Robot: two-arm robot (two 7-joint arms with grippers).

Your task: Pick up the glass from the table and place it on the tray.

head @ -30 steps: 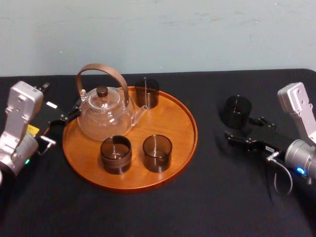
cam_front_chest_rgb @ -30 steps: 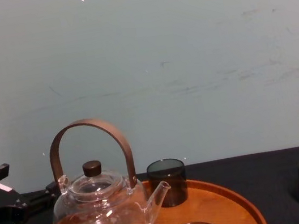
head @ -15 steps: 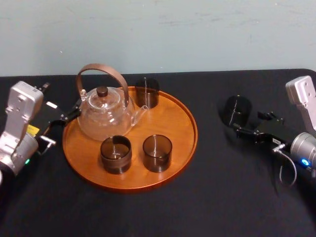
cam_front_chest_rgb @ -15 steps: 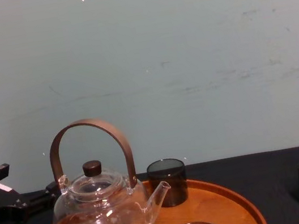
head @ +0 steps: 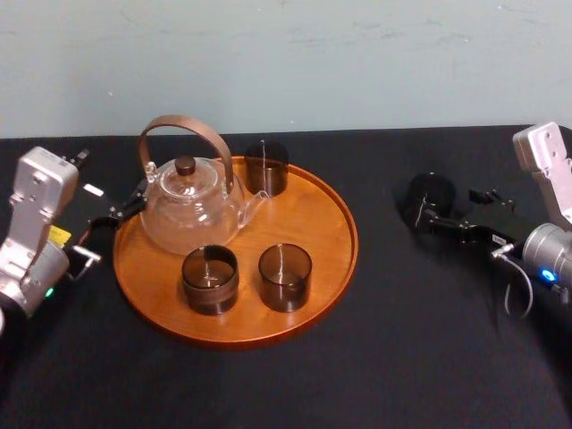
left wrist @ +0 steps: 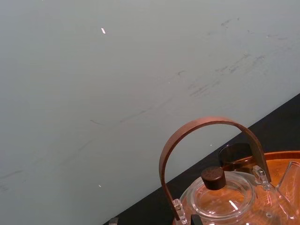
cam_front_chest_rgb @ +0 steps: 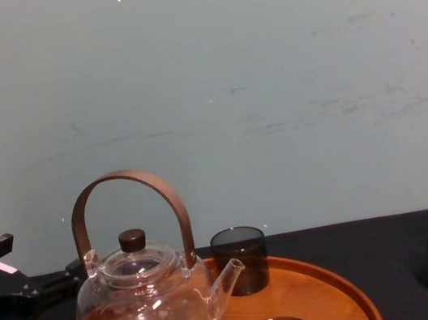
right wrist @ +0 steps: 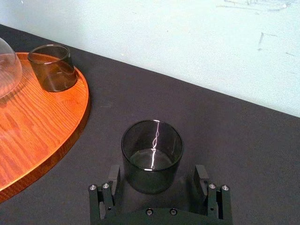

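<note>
ok so, starting closest to the robot: the right arm comes in low from the right side of the black table (head: pixel 375 357). The forearm is stretched forward and angled in toward the middle, and the right hand (head: pixel 440 220) sits low over the table. Its fingers (right wrist: pixel 112 180) are spread wide, one on each side of the glass (right wrist: pixel 151 154). From the wrist cam there's a sliver of gap on both sides, so it's straddling the glass, not squeezing it.

The glass itself is a short smoky tumbler, upright, standing on the table between those fingers. It's off to the right of the tray (head: pixel 313 214) and well apart from it.

On the other side, the left hand (head: pixel 116 212) is parked just beside the tray's left rim, pointing in at the teapot (head: pixel 190 210).

On the tray, nearest first: a near-left cup (head: pixel 210 279) and a near-right cup (head: pixel 284 277), both dark and side by side. Behind them, on the left part, is the clear teapot with its arched brown handle and dark lid knob. Then there's a far cup (head: pixel 266 167) at the back rim, just beside the spout. Past the table edge is a scuffed pale blue-green wall (head: pixel 357 63).
</note>
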